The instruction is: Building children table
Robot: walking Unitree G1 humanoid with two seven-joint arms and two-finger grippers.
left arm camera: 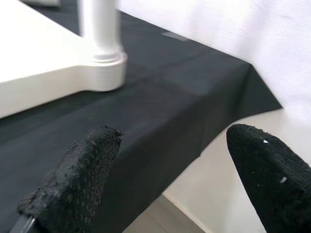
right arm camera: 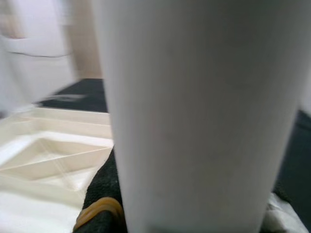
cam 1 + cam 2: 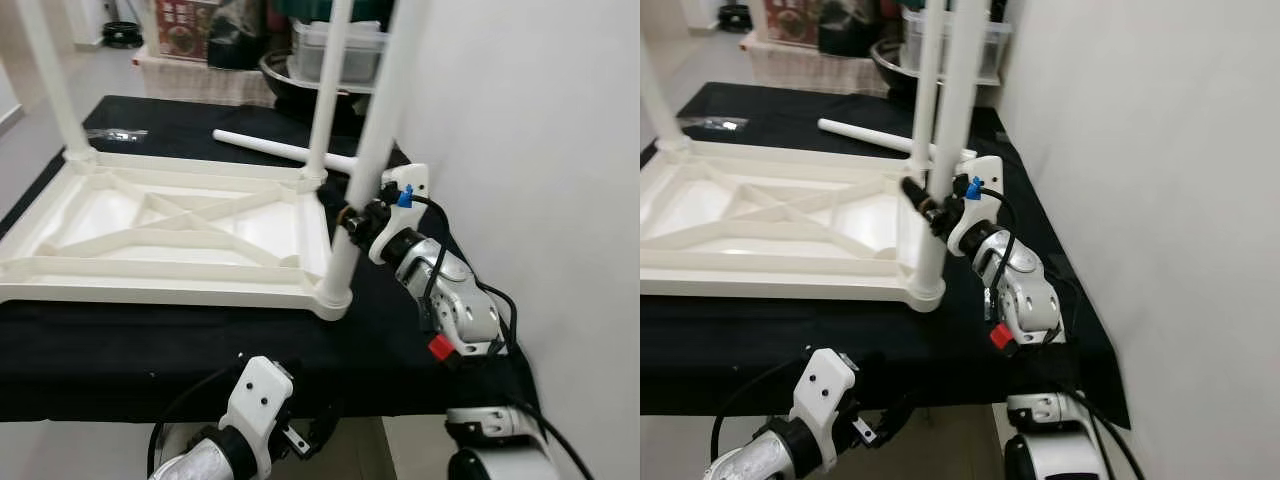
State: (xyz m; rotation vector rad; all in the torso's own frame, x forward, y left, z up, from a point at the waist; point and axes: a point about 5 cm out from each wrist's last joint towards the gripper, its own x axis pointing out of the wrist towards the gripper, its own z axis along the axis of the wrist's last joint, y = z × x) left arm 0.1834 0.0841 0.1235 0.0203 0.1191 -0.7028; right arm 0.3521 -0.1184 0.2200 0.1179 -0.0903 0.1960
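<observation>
A white plastic tabletop (image 3: 150, 270) lies upside down on a black cloth (image 3: 150, 350). Three white legs stand in its corner sockets: far left (image 3: 50, 80), far right (image 3: 328, 90) and near right (image 3: 375, 140). A loose leg (image 3: 270, 148) lies on the cloth behind the top. My right gripper (image 3: 352, 215) is shut on the near right leg a little above its socket; that leg (image 2: 194, 116) looms close in the right wrist view, with a black finger (image 2: 104, 194) against it. My left gripper (image 1: 172, 133) hangs open above the table's front edge (image 3: 300, 432), holding nothing.
A white wall (image 3: 540, 150) runs close along the right side of the table. A clear plastic box (image 3: 335, 50) and a dark bowl (image 3: 275, 75) stand behind the table. A small clear packet (image 3: 115, 133) lies on the cloth at the back left.
</observation>
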